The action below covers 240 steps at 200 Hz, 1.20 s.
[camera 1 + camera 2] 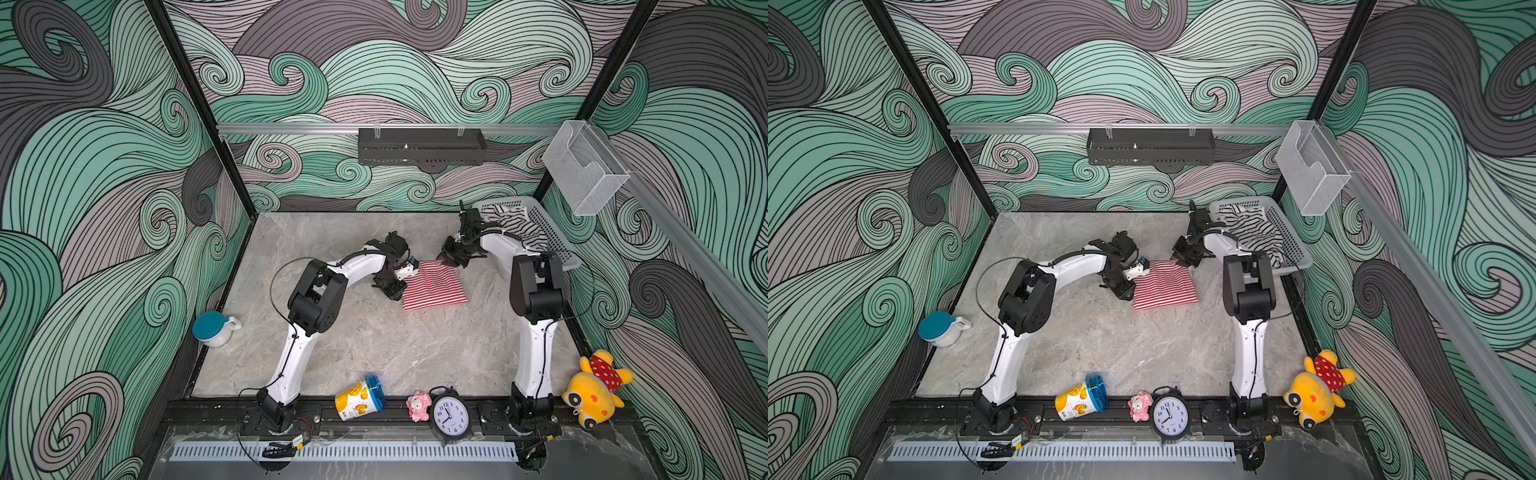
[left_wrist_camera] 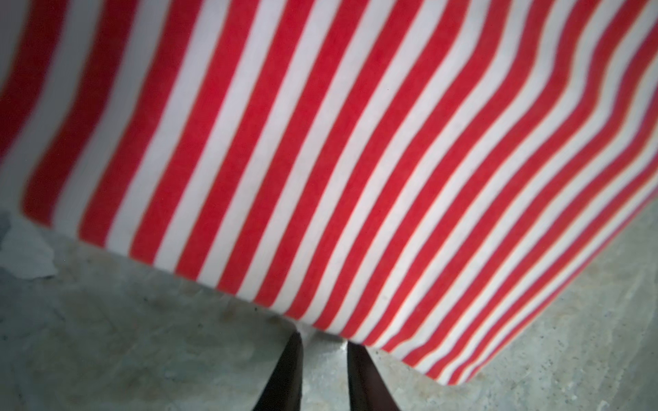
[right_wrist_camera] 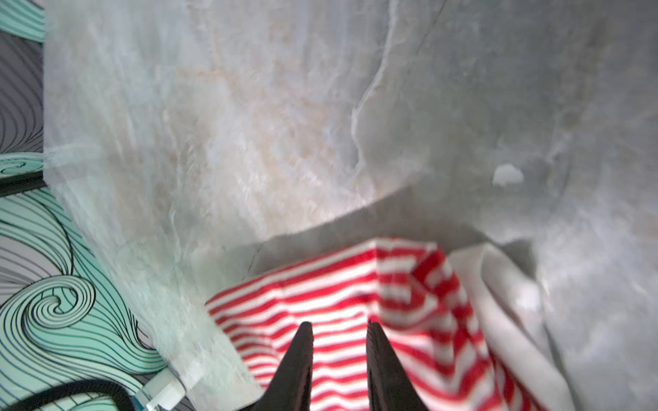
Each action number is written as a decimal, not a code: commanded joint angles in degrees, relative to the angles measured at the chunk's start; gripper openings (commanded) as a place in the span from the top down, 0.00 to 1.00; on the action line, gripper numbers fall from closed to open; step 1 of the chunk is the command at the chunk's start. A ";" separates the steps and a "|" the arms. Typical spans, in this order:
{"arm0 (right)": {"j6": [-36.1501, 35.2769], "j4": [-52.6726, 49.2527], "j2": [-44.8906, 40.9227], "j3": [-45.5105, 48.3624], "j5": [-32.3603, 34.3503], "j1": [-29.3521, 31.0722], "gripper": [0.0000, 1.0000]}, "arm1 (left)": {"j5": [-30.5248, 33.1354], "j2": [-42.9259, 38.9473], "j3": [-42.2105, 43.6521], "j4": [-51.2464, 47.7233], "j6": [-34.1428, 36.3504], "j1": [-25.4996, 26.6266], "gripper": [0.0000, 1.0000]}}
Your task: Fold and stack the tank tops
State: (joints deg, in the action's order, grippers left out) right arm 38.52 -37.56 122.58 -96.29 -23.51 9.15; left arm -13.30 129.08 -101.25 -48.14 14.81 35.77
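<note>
Alarm clock (image 1: 451,415) up front; beyond, left gripper (image 2: 322,338) and right gripper (image 3: 340,325), jaws slightly spread and empty, flank the folded red-striped top (image 1: 434,286): soft, light, likely best pinched at corners.

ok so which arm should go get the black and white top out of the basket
Right, most likely. The basket holding the black-and-white top sits just beside the right arm. The left claw is on the left side of the folded red-and-white top.
</note>
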 commanded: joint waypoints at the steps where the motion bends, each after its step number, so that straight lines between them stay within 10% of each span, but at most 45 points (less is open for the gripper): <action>1: -1.44 -0.25 -8.64 3.10 3.63 0.02 0.68 | 3.74 -0.67 -1.50 -2.44 0.35 -0.15 0.74; 34: -5.18 -3.69 -13.11 6.86 7.90 -0.09 0.54 | 6.26 -4.69 -0.19 -2.48 -0.04 -1.84 0.73; 119: -10.36 -0.89 -15.36 16.07 7.01 -0.64 0.27 | 3.77 -14.85 7.55 0.91 -4.69 -8.93 0.33; 240: -10.95 2.55 -11.15 18.86 4.39 0.40 0.19 | -4.04 -24.17 16.13 2.17 -6.63 -19.68 0.32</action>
State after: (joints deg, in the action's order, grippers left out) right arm 28.14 -35.18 109.93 -78.39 -18.96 8.95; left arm -14.70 106.98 -85.71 -45.80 9.10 17.98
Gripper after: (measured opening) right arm 0.811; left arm 0.684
